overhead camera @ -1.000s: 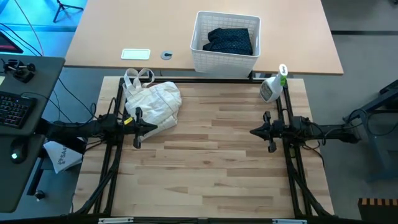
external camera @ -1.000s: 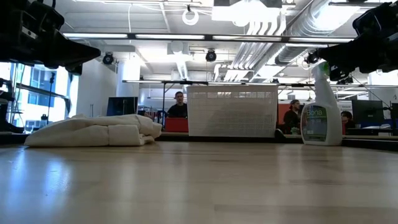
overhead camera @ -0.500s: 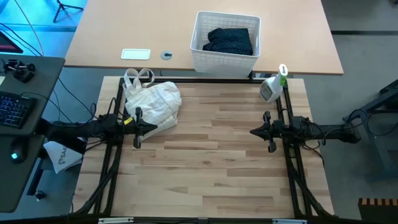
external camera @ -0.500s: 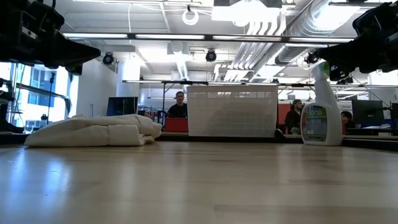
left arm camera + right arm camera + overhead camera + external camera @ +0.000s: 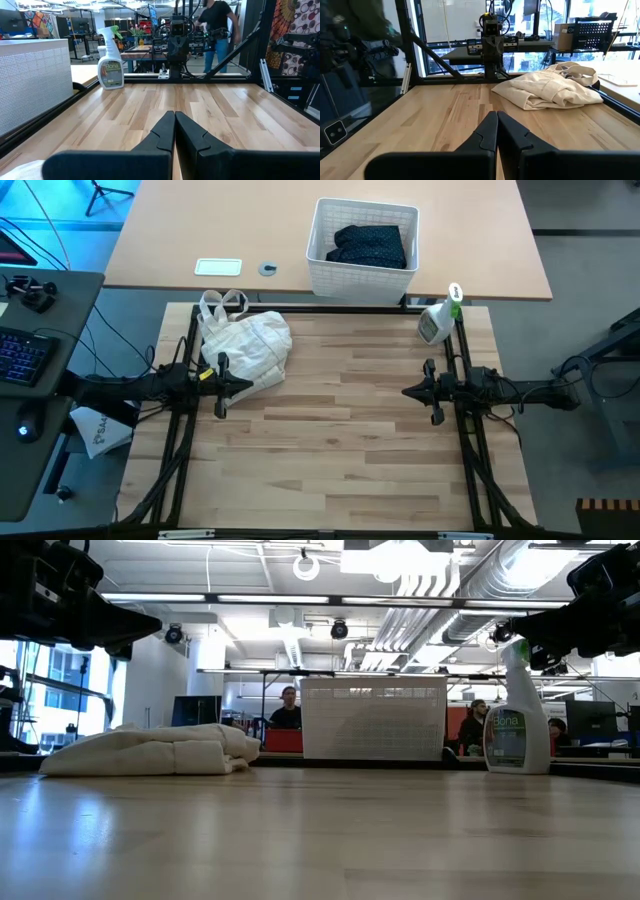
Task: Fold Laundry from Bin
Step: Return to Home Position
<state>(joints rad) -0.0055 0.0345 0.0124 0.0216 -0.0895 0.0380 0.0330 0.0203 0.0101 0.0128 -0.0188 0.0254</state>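
Note:
The white lattice bin (image 5: 362, 248) stands on the tan desk beyond the table's far edge, and dark navy dotted laundry (image 5: 373, 245) lies inside it. In the low view the bin (image 5: 373, 718) shows behind the table. My left gripper (image 5: 249, 387) hovers shut at the table's left side, pointing level toward the right; its fingers meet in the left wrist view (image 5: 174, 120). My right gripper (image 5: 405, 392) hovers shut at the right side, pointing left, fingers together in the right wrist view (image 5: 497, 119). Neither touches anything.
A cream-white cloth bag (image 5: 245, 345) with loop handles lies at the table's far left, just beyond my left gripper. A white spray bottle (image 5: 437, 320) stands at the far right corner. Black frame rails run along both sides. People show in the room behind.

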